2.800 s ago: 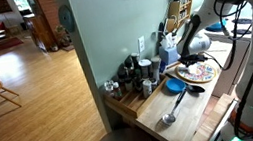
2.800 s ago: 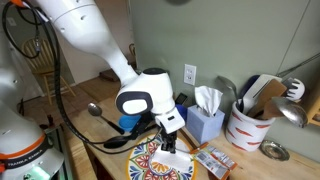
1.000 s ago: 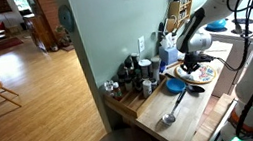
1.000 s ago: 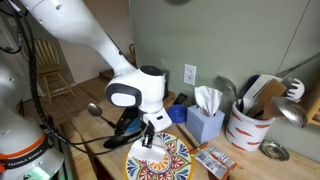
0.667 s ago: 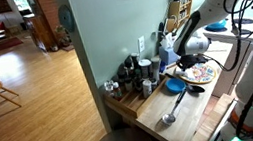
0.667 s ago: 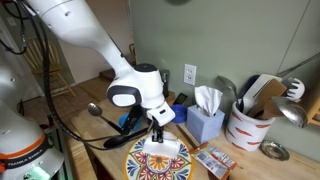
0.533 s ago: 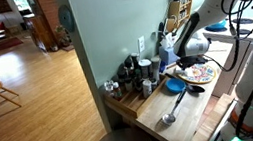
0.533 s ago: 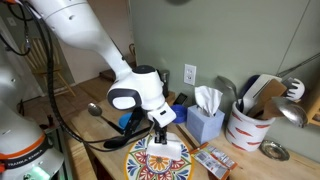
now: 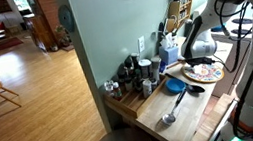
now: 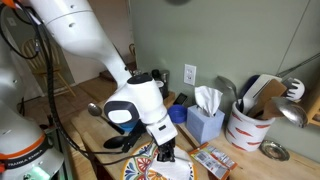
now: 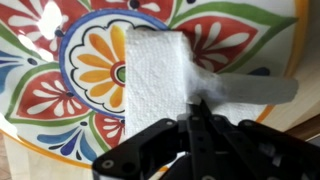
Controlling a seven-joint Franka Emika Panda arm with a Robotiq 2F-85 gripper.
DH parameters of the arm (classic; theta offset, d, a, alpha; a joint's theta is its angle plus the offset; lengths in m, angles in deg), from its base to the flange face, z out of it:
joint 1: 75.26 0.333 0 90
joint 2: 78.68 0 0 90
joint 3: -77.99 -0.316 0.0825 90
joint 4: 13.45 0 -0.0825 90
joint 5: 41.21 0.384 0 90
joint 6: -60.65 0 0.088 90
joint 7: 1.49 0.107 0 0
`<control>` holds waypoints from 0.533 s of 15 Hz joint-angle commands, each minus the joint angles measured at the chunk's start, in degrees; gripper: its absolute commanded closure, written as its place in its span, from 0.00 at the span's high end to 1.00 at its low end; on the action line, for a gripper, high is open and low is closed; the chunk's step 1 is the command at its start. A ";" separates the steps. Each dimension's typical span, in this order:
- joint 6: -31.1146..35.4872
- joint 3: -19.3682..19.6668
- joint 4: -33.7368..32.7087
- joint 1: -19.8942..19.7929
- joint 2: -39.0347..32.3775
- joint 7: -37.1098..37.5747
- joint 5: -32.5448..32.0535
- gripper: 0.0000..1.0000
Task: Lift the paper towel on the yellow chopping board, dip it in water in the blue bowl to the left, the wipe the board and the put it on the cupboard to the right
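The yellow chopping board [image 11: 60,60] fills the wrist view with its many-coloured flower face; it also shows in both exterior views [image 9: 204,71] [image 10: 140,169]. The white paper towel [image 11: 155,65] lies flat on the board, with a grey, wet-looking strip trailing to the right. My gripper [image 11: 197,104] is shut on the towel's near edge and presses down on the board [image 10: 165,153]. The blue bowl [image 10: 178,113] stands behind the board by the wall, and shows in front of the board in an exterior view [image 9: 174,87]. The cupboard's pale top [image 9: 229,53] lies beyond the board.
A blue tissue box [image 10: 205,123] and a white crock of utensils [image 10: 250,122] stand by the wall next to the board. Dark jars [image 9: 133,78] crowd the counter's far end. A steel spoon [image 9: 171,114] lies near the counter's edge.
My gripper has moved a little way over the board's face with the towel and now sits near the board's middle. The board has shifted a little; the bowl has not moved.
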 commanded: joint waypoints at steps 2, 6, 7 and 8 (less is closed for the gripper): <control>-0.68 3.41 1.05 0.56 -1.38 1.82 -0.03 0.01; -0.69 1.67 1.63 -0.74 0.49 0.45 1.38 0.01; -0.75 1.21 1.66 -1.05 0.83 0.15 1.57 0.01; -1.32 0.50 1.77 -1.41 1.57 -0.05 1.90 0.01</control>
